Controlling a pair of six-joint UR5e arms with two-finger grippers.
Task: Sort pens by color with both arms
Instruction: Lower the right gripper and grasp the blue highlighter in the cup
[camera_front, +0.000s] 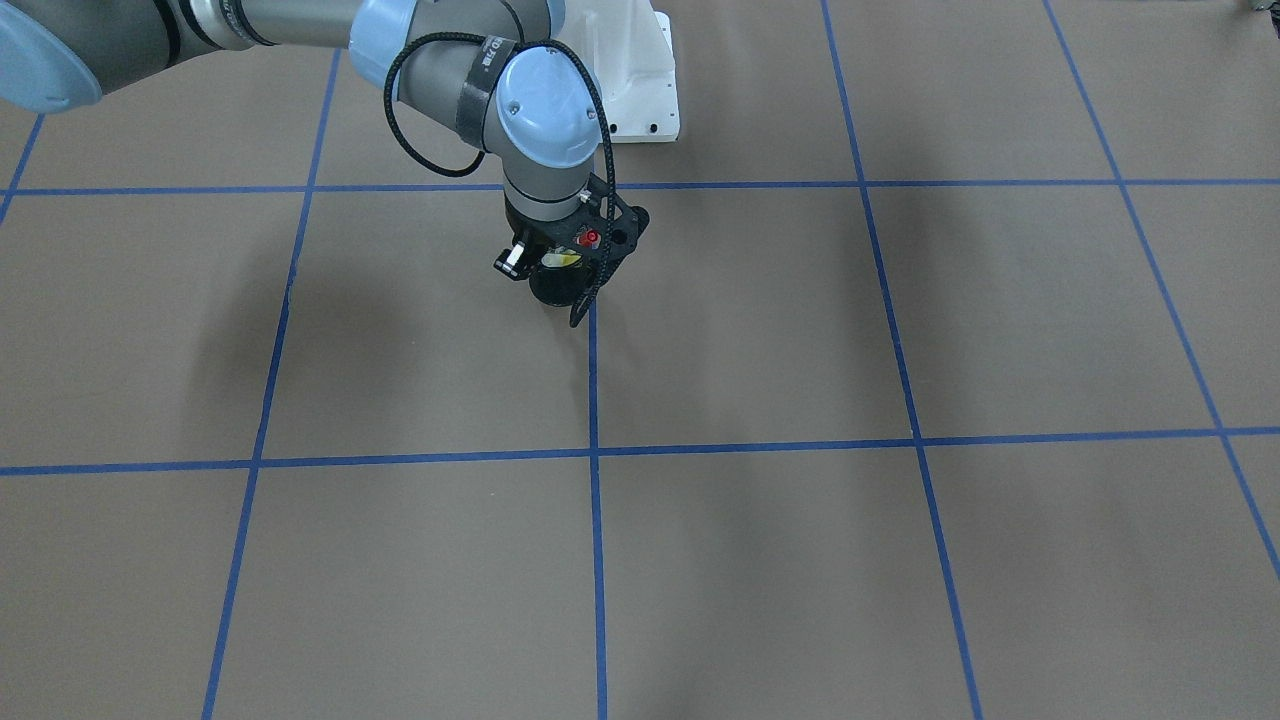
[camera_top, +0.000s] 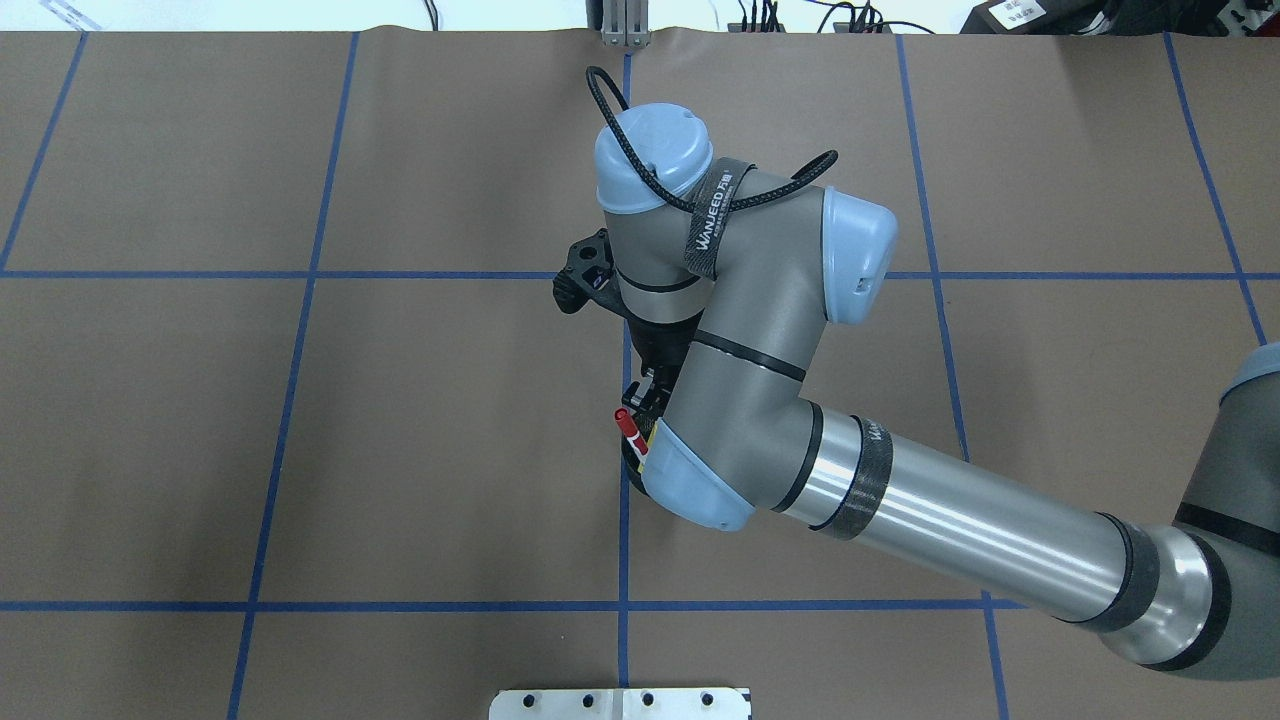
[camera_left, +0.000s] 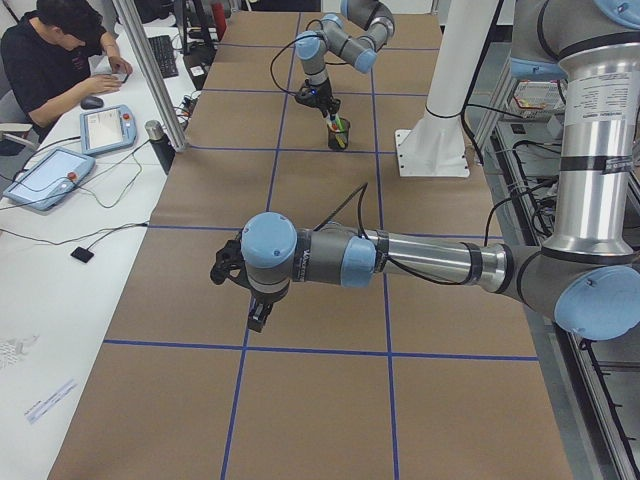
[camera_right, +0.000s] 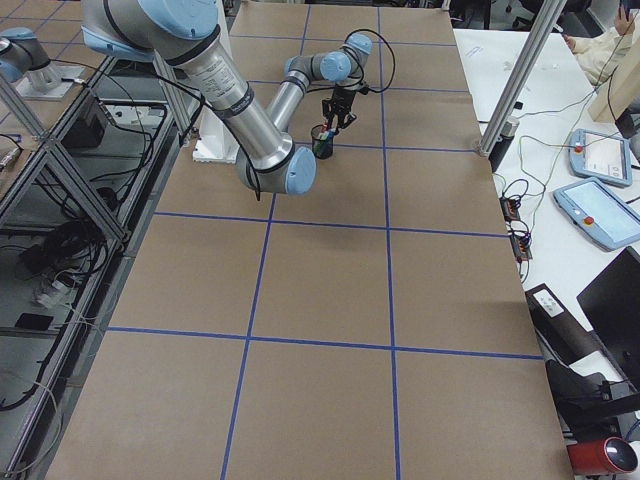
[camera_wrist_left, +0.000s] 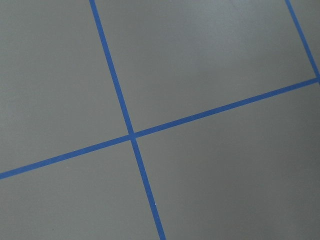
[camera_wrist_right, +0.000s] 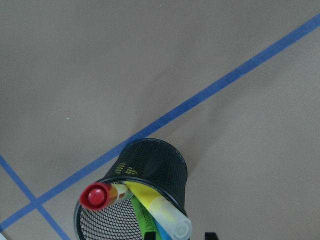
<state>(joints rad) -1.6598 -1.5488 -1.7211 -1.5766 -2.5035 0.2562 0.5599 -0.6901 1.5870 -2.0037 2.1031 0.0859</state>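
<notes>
Front view, my right fingers just above the black mesh cup, pinching or spread I cannot tell, right wrist view, red-capped white pen, yellow pen, lime green pen and blue pen leaning inside it, left side view, my left fingers well apart over the brown counter, their state unreadable too

Robotics lab, seen from my own cameras: my left arm and right arm, grey with blue joint caps, reach over a long table papered brown and ruled into squares with blue tape. A white pedestal stands at my side of it. Aluminium posts rise along the far edge. Beyond them a white desk carries two teach pendants and a loose cable; a person sits there. Behind me, more cables lie under a metal frame.
</notes>
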